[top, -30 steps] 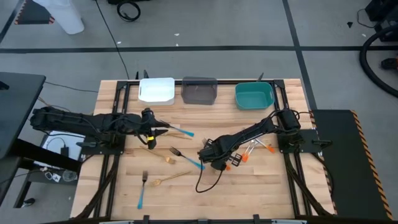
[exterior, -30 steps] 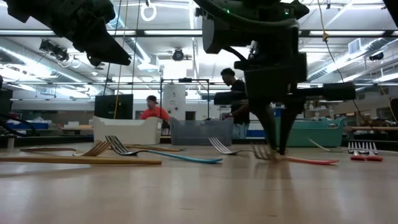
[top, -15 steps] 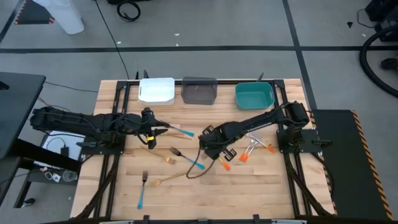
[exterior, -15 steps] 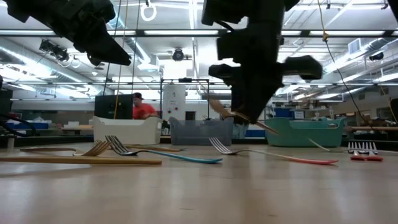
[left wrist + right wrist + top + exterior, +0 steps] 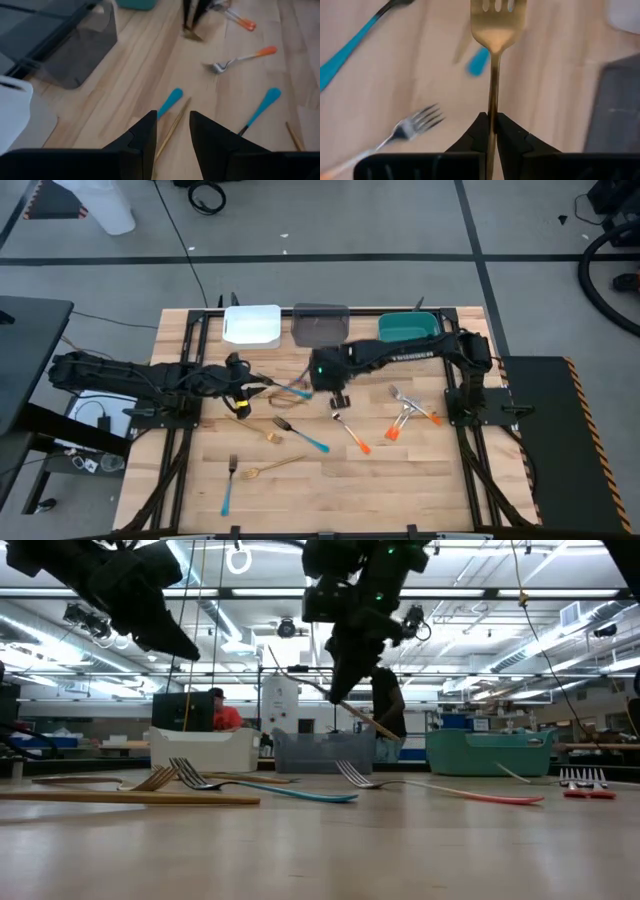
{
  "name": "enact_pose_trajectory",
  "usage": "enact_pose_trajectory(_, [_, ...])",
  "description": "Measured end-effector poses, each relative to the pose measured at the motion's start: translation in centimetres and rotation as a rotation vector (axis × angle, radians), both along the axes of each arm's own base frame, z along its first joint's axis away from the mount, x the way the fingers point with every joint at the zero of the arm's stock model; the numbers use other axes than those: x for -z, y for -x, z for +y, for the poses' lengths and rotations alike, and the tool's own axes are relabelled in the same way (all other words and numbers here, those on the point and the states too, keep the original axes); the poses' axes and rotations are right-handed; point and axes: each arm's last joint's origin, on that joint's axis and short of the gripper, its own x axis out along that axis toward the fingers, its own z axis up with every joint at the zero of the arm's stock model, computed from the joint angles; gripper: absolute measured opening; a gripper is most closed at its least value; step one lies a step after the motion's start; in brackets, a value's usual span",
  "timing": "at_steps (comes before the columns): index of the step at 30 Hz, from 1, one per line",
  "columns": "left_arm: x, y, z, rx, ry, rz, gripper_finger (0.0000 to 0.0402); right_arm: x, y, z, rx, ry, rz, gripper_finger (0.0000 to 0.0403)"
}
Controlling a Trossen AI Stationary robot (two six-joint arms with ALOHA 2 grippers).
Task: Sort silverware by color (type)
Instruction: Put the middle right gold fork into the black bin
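My right gripper (image 5: 335,385) hangs above the table's middle, just near of the grey bin (image 5: 320,326), shut on an all-gold fork (image 5: 496,30). In the low view that fork (image 5: 375,722) slants in the air under the gripper (image 5: 348,680). My left gripper (image 5: 255,388) waits open over the left half; through its fingers (image 5: 172,131) I see a thin gold utensil (image 5: 172,127) and a blue-handled one (image 5: 167,102) lying flat on the wood. More forks lie flat: an orange-handled one (image 5: 350,432) and a blue-handled one (image 5: 302,436). My right gripper pinches the gold fork's thin handle (image 5: 491,117) between its two fingers. The tined head (image 5: 497,17) sticks out ahead of the fingertips, so the fork lies along the fingers. It is lifted clear of the table and slants in the low view.
A white bin (image 5: 250,323), the grey bin and a teal bin (image 5: 410,332) stand along the far edge. Three orange-handled pieces (image 5: 405,418) lie at right. A gold fork (image 5: 268,430), another gold one (image 5: 272,467) and a blue-handled fork (image 5: 228,485) lie near the left.
My right gripper has risen from the table's middle and travelled toward the far edge and somewhat left, up to the grey bin, carrying the gold fork lifted clear of the wood. The orange-handled fork beside it has stayed on the table.
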Motion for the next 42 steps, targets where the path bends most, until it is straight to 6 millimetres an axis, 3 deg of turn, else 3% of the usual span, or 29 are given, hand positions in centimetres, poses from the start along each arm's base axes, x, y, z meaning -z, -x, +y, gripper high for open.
enact_pose_trajectory(7, [0.2,0.1,0.0,-0.028,0.04,0.01,0.0123,-0.8,-0.2,-4.7,0.125,-0.029,-0.112,0.0029])
enact_pose_trajectory(15, [0.1,0.1,-0.2,-0.039,0.073,-0.006,0.0123,-2.0,-0.8,-8.2,0.146,-0.072,-0.316,0.0029])
enact_pose_trajectory(30, [0.1,0.1,-0.2,-0.037,0.076,-0.013,0.0123,-7.8,-0.3,-13.0,0.229,-0.024,-0.482,0.0028])
enact_pose_trajectory(34, [-0.1,0.0,-0.2,-0.035,0.075,-0.033,0.0123,-7.5,-0.2,-14.1,0.257,-0.019,-0.479,0.0028])
enact_pose_trajectory(42, [-0.4,-0.2,-0.1,-0.032,0.062,-0.068,0.0123,-5.0,-0.7,-17.0,0.31,-0.023,-0.417,0.0028])
